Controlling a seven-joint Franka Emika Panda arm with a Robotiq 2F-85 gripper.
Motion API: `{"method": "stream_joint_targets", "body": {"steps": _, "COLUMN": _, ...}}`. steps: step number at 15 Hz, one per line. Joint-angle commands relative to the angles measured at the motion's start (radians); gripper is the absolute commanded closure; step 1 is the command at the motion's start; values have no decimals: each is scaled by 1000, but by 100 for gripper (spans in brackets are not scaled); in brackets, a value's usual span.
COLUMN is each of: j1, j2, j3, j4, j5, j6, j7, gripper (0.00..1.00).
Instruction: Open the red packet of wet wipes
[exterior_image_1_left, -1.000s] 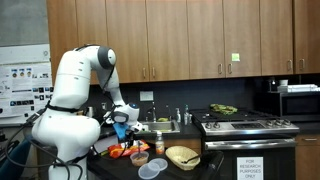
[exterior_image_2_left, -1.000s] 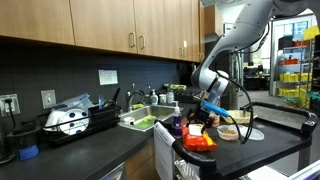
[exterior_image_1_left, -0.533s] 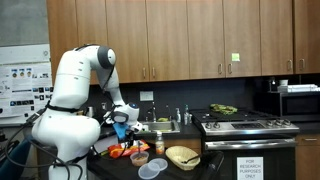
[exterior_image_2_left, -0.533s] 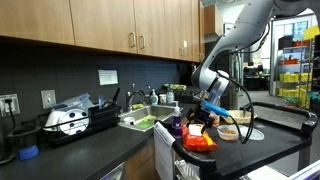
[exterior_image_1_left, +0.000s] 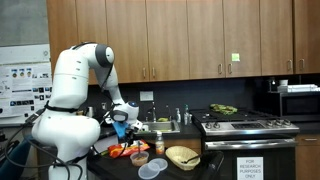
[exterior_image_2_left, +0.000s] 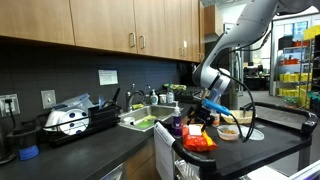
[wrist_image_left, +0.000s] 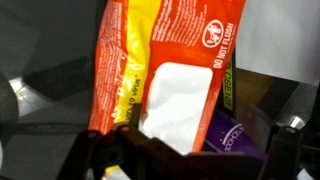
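Red packet of wet wipes, white flap plain in wrist view — claw, cannot tell its opening

The packet of wet wipes lies on the black cart, near the basket.

Red packet: "DO NOT FLUSH" (white letters).

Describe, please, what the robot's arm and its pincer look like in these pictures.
The arm is glossy white, made of rounded, bulbous shells with dark seams at the joints. A blue part sits at the wrist, above the black pincer. In an exterior view a black cable loops beside it. No markings are legible.
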Motion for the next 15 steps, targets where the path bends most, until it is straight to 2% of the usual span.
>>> {"method": "stream_joint_targets", "body": {"steps": 1, "j1": 0, "j2": -32, "j3": 6, "j4": -8, "j5": 26, "j6": 6, "j7": -19, "gripper": 0}}
{"method": "stream_joint_targets", "body": {"steps": 15, "j1": 4, "j2": -65, "j3": 9, "j4": 14, "j5": 11, "j6": 3, "j7": -12, "gripper": 0}}
